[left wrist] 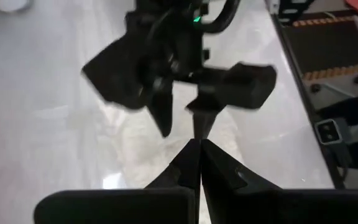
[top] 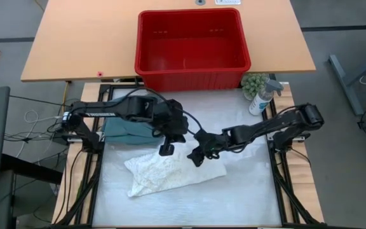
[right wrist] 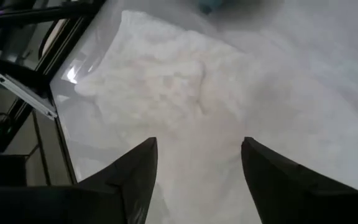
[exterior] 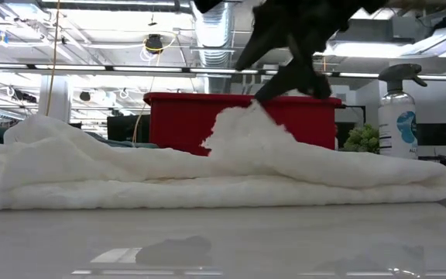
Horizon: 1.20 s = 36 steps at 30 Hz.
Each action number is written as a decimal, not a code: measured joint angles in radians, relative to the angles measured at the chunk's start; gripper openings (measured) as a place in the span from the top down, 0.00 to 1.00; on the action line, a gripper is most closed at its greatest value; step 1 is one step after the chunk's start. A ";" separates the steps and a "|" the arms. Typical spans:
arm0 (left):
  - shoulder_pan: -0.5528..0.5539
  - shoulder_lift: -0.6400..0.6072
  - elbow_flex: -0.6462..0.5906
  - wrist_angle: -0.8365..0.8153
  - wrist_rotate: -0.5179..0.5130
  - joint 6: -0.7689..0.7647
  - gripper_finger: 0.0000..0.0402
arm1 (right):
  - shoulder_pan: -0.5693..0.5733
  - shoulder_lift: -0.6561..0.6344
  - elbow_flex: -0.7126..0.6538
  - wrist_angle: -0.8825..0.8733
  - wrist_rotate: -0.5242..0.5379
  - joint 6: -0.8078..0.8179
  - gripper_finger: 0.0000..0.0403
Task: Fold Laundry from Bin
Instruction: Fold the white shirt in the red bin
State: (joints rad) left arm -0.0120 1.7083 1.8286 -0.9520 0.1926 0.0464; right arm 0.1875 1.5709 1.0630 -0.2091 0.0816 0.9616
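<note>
Pale wooden bench point(top: 88, 44) spans the far side of the scene, over grey floor point(top: 342, 159). Nearer, a white work surface point(top: 246, 197) sits in a black metal frame point(top: 283, 184). Spray bottle point(top: 261, 97) stands at the far right corner of that surface, touching a small green plant point(top: 253, 83). Loose cables point(top: 33, 124) trail on the floor at left. Low view: open ceiling with a silver duct point(exterior: 219, 35), pipes and strip lights point(exterior: 22, 39); bright, even light.
</note>
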 joint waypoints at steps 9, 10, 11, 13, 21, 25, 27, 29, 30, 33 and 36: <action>-0.011 -0.022 0.000 0.050 -0.049 -0.045 1.00 | 0.007 -0.098 0.000 -0.130 0.022 -0.058 0.37; -0.014 -0.021 0.000 0.059 -0.049 -0.045 1.00 | 0.007 -0.100 0.000 -0.114 0.022 -0.068 0.37; -0.016 -0.021 0.000 0.064 -0.051 -0.045 1.00 | 0.007 -0.096 0.001 -0.104 0.022 -0.076 0.37; -0.018 -0.021 0.000 0.072 -0.068 -0.053 1.00 | 0.007 -0.075 0.001 -0.094 0.022 -0.081 0.37; -0.021 -0.021 0.000 0.051 -0.082 -0.091 1.00 | 0.005 0.080 0.000 0.023 -0.045 -0.105 0.37; -0.027 -0.023 -0.049 0.043 -0.100 -0.094 1.00 | -0.001 0.104 0.000 0.138 -0.057 -0.162 0.37; -0.027 -0.023 -0.091 0.053 -0.101 -0.085 1.00 | -0.005 0.113 0.000 0.164 -0.076 -0.212 0.37; -0.027 -0.026 -0.155 0.122 -0.097 -0.071 1.00 | -0.011 0.114 0.001 0.147 -0.102 -0.220 0.37; -0.027 -0.027 -0.191 0.163 -0.091 -0.065 1.00 | -0.011 0.114 -0.002 0.132 -0.110 -0.221 0.37; -0.013 -0.026 -0.298 0.270 -0.075 -0.054 1.00 | 0.000 0.111 -0.003 0.129 -0.111 -0.230 0.37; 0.009 -0.026 -0.391 0.365 -0.067 -0.038 1.00 | 0.015 0.111 0.000 0.141 -0.110 -0.232 0.37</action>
State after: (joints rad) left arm -0.0034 1.6822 1.4380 -0.5869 0.1261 0.0083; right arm 0.2026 1.6821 1.0630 -0.0683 -0.0284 0.7300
